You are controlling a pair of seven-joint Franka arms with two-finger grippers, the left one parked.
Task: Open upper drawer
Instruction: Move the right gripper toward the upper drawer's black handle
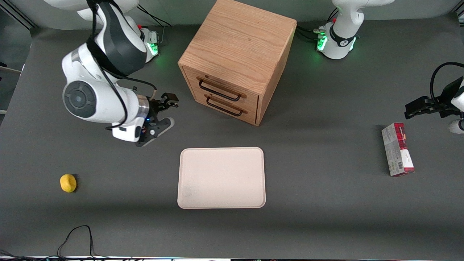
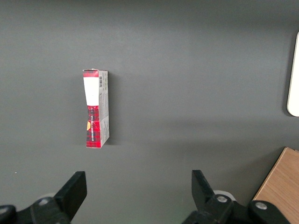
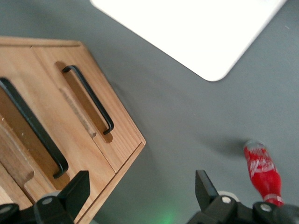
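Gripper open beside shut upper drawer, possibly bottle wrist-view only

Tabletop inventory:
- Oak cabinet: 1, upper centre of frame.
- Drawers: 2, the upper drawer and the lower drawer.
- Black bar handles: 2.
- Cream tray: 1.
- Yellow fruit: 1.
- Red-and-white carton: 1.
- Red bottle: 1.
- Working claw: 1, fingers spread, beside the drawer fronts.

A dark grey matte tabletop fills the scene, evenly lit from above with soft shadows. Black cables trail over its near edge; green glow marks it farther away.
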